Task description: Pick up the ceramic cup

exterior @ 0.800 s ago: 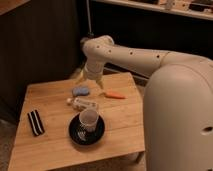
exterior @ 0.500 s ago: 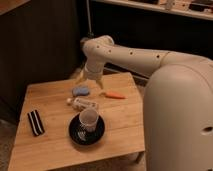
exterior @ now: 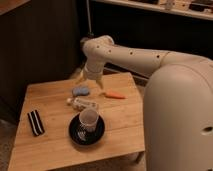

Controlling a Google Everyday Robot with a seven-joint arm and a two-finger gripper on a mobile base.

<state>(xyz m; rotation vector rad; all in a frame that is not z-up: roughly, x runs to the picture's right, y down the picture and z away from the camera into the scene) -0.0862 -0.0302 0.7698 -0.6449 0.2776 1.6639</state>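
The ceramic cup (exterior: pixel 88 120) is small, pale and round with a wide rim. It stands upright on the round black plate (exterior: pixel 76 135) near the front of the wooden table (exterior: pixel 50 150). My gripper (exterior: pixel 92 80) hangs from the white arm over the back middle of the table, above and behind the cup, apart from it. It is close above a blue-grey object (exterior: pixel 80 90). A clear plastic bottle (exterior: pixel 82 104) lies on its side just behind the plate.
An orange carrot-like object (exterior: pixel 116 95) lies right of the gripper. A black-and-white striped bar (exterior: pixel 35 123) lies at the table's left. A dark wall stands behind the table. My white body (exterior: pixel 180 125) fills the right side.
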